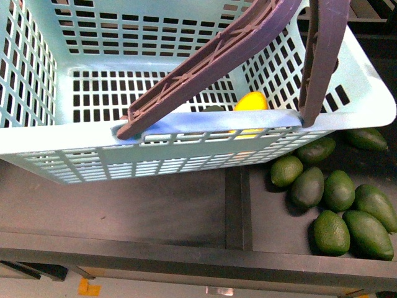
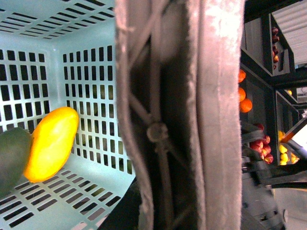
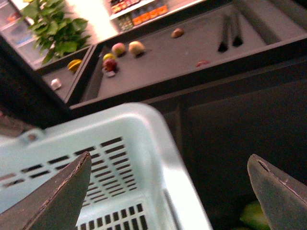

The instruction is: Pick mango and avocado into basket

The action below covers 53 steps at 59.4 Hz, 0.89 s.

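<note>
Both right jaws spread wide, seemingly empty, above basket (image 3: 144, 143)

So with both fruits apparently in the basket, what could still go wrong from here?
The light teal slotted plastic basket sits back from the dark shelf's front edge. The yellow-orange oval mango and the dark green avocado lie loose and could roll. The open right gripper hovers near the rim and might clip it.
</note>
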Motion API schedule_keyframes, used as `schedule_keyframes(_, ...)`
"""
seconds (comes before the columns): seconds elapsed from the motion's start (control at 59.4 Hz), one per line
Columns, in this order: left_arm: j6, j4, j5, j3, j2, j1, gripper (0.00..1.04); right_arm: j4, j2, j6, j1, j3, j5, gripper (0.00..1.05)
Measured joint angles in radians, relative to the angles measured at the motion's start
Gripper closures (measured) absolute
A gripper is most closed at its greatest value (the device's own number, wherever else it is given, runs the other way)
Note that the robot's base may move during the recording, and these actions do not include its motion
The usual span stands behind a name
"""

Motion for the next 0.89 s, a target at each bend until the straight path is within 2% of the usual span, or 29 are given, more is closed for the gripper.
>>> schedule_keyframes(0.017,-0.002,0.000,0.003,0.000,0.000,0.000,0.91,-0.032,-0.143,0.016,-0.121,-0.128,0.010,0.09)
schedule_keyframes(0.152,-0.004,0.000,0.002,0.000,0.000,0.000,0.91,-0.104,-0.197,-0.003,-0.162,-0.166,0.037,0.09)
schedule_keyframes(0.354,0.002,0.000,-0.007,0.000,0.000,0.000,0.91,-0.180,-0.274,-0.035,-0.174,-0.240,0.087,0.09)
schedule_keyframes(0.421,0.001,0.000,-0.004,0.000,0.000,0.000,0.91,0.063,-0.280,-0.174,-0.201,-0.348,-0.087,0.22)
schedule_keyframes(0.522,0.000,0.000,0.000,0.000,0.000,0.000,0.91,0.220,-0.319,-0.298,-0.209,-0.447,-0.162,0.38)
schedule_keyframes(0.657,-0.001,0.000,0.002,0.000,0.000,0.000,0.91,0.241,-0.410,-0.366,-0.225,-0.529,-0.174,0.59)
schedule_keyframes(0.741,-0.001,0.000,0.001,0.000,0.000,0.000,0.91,0.236,-0.460,-0.382,-0.262,-0.579,-0.230,0.73)
schedule_keyframes(0.892,-0.001,0.000,-0.003,0.000,0.000,0.000,0.91,0.209,-0.549,-0.392,-0.285,-0.648,-0.232,0.97)
